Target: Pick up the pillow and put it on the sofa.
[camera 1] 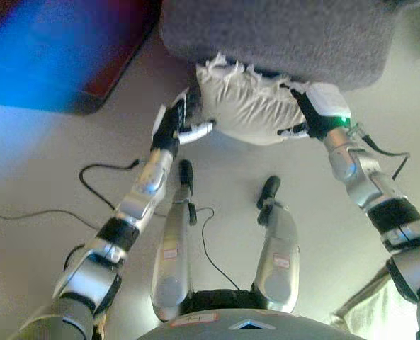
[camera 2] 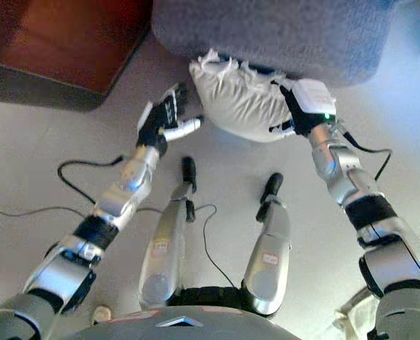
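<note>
A white, wrinkled pillow [camera 1: 246, 105] rests between my two hands, its top edge against the lower front of the grey sofa [camera 1: 280, 32]. My left hand [camera 1: 176, 122] is at the pillow's left end with its fingers straight and spread, and its white-tipped thumb reaches toward the fabric. At the pillow's right end, my right hand [camera 1: 303, 112] spreads dark fingers onto the fabric above and below. The side of the pillow that faces the sofa is hidden.
A dark red-brown piece of furniture [camera 2: 68, 42] stands on the pale floor at the upper left, beside the sofa. A cream cloth [camera 1: 379, 312] lies at the lower right edge.
</note>
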